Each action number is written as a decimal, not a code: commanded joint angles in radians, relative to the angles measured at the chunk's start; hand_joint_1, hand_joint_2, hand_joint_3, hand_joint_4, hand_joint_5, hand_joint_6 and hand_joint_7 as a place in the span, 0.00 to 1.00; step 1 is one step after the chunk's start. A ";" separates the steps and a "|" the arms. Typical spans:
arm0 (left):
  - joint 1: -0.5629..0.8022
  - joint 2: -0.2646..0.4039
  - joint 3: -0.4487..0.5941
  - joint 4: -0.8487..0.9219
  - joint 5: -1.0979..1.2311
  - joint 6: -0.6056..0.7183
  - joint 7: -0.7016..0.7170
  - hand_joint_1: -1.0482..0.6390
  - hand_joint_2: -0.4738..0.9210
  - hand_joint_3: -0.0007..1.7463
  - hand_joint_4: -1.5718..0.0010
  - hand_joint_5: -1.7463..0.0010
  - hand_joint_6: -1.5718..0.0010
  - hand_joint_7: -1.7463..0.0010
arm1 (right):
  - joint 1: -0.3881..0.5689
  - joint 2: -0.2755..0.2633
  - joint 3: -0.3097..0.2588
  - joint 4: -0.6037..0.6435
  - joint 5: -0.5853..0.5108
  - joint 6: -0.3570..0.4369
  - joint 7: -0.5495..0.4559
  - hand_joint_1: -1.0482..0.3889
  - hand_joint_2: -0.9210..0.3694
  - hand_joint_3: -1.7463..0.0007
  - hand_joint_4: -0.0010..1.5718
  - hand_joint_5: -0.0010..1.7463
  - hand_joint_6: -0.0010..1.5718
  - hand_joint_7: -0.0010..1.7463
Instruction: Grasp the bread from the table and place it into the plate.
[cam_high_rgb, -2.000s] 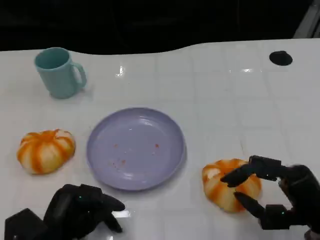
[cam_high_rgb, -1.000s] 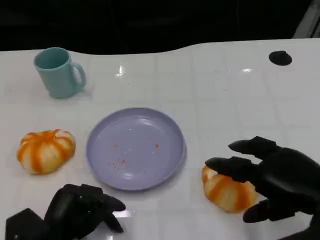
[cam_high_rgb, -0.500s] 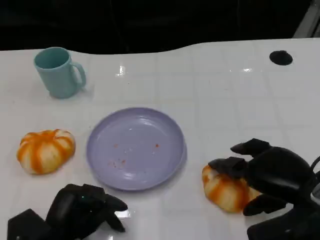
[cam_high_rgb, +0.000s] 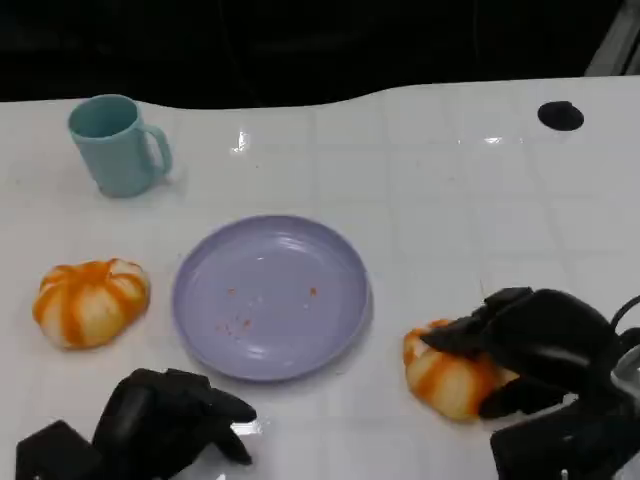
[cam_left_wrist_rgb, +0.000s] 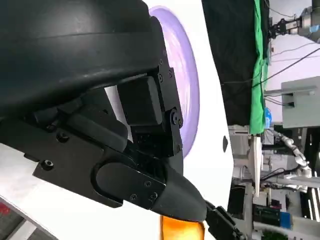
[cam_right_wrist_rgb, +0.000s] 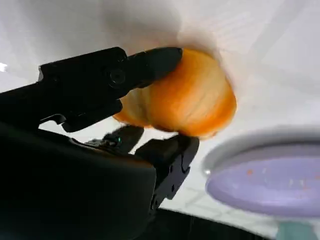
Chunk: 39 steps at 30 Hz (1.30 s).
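The left hand (cam_high_rgb: 170, 425) is matte black, a rounded shell with blocky finger segments; small round screws dot its plates in the left wrist view, and a faint teal light glows on its back in the head view. The right hand (cam_high_rgb: 535, 350) is the same black, with a smooth domed shell and tapering rounded fingertips (cam_right_wrist_rgb: 160, 57); a thin dark cable loops beside it, and one round screw sits on a finger

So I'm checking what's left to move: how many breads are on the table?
2. One bread lies left of the plate, untouched. The other bread lies right of the plate, with the right hand closing around it. None on the plate.
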 joint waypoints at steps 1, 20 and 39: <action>0.007 0.013 0.000 -0.004 0.004 -0.005 0.009 0.00 0.99 0.00 0.12 0.50 0.00 0.87 | -0.015 0.014 0.022 0.107 -0.010 -0.039 -0.147 0.52 0.05 0.70 0.54 0.97 0.56 0.73; -0.003 0.014 0.001 0.004 0.009 0.004 0.014 0.00 0.99 0.00 0.12 0.50 0.00 0.87 | -0.070 0.146 -0.029 0.249 0.146 -0.206 -0.535 0.53 0.43 0.27 0.60 1.00 0.47 0.96; -0.006 0.016 -0.006 0.021 0.019 -0.017 0.019 0.00 1.00 0.00 0.12 0.51 0.00 0.87 | -0.233 0.365 -0.033 0.317 0.260 -0.175 -0.410 0.67 0.60 0.09 0.64 1.00 0.53 0.93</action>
